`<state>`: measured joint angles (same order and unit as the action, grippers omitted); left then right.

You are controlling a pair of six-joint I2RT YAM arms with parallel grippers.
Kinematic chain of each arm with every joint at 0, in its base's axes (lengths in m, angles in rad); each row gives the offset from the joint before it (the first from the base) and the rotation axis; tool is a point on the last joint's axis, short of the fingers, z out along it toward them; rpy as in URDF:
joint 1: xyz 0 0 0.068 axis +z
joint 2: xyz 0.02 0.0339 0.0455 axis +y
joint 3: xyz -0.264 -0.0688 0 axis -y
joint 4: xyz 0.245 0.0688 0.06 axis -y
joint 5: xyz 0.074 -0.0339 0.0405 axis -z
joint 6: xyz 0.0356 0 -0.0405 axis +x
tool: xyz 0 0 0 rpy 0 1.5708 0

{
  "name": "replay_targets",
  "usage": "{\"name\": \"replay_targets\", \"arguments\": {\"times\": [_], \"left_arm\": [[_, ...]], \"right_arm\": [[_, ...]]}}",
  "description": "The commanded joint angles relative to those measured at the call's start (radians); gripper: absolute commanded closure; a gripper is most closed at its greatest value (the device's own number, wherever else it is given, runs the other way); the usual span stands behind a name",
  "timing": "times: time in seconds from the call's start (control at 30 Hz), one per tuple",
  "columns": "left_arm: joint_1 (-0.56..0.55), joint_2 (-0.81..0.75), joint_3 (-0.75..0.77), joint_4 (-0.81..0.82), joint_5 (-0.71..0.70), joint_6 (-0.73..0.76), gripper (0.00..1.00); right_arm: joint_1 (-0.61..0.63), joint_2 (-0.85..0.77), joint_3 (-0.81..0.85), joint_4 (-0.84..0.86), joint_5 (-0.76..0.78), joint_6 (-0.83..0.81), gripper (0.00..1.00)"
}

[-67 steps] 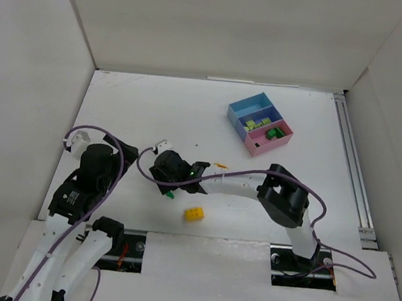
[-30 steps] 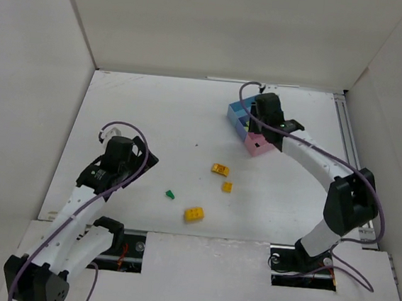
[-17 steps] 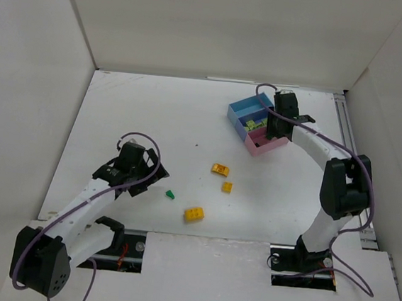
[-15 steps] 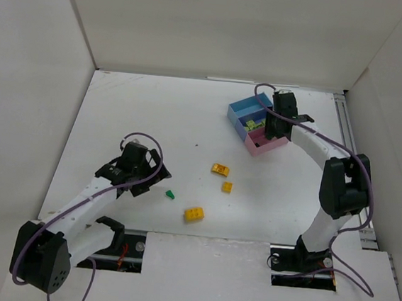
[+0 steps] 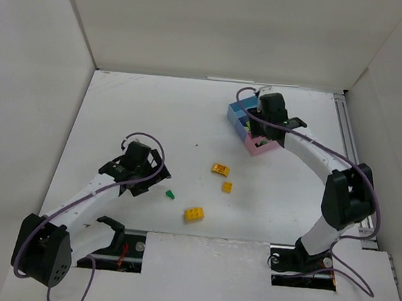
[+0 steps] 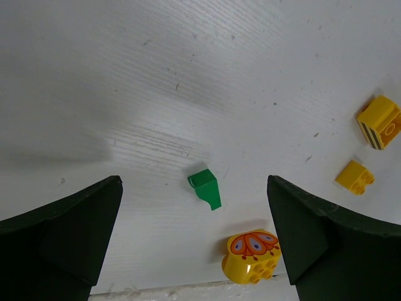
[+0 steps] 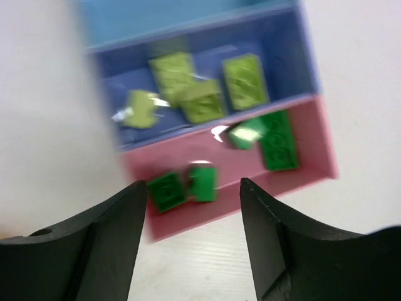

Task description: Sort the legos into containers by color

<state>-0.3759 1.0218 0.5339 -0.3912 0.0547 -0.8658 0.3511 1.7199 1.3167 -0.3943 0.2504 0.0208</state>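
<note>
Left hand (image 6: 193,210), spread and empty, hovers over the green brick (image 6: 204,188) on the table (image 6: 188,75) near three yellow bricks (image 6: 252,255), so next it should drop and pinch it, while right hand (image 7: 192,188) hangs spread above the pink tray (image 7: 301,179) of green bricks (image 7: 279,141).

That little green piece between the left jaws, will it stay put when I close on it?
The green piece looks like hard plastic, so probably rigid and light. Tiny and wedge-shaped, it may skid or pop out on the smooth table.
</note>
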Motion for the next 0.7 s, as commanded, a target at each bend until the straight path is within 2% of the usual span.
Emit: {"name": "replay_targets", "arguments": {"times": [0.0,0.17,0.27,0.4,0.53,0.67], "left_arm": [[-0.004,-0.066,0.083,-0.041,-0.078,-0.001,0.00],[-0.004,-0.123,0.201,-0.150,-0.239,-0.047,0.00],[0.005,-0.149,0.253,-0.211,-0.306,-0.068,0.00],[0.041,-0.189,0.285,-0.270,-0.326,-0.081,0.00],[0.042,-0.229,0.294,-0.316,-0.335,-0.081,0.00],[0.042,-0.272,0.294,-0.348,-0.335,-0.093,0.00]], "right_arm": [[0.182,-0.126,-0.025,0.101,-0.031,-0.192,0.34],[0.454,-0.158,-0.109,0.196,-0.152,-0.297,0.33],[0.531,-0.128,-0.128,0.279,-0.296,-0.272,0.33],[0.708,-0.040,-0.117,0.334,-0.301,-0.263,0.33],[0.810,0.070,-0.094,0.367,-0.286,-0.278,0.33],[0.858,0.139,-0.085,0.396,-0.251,-0.250,0.33]]}}
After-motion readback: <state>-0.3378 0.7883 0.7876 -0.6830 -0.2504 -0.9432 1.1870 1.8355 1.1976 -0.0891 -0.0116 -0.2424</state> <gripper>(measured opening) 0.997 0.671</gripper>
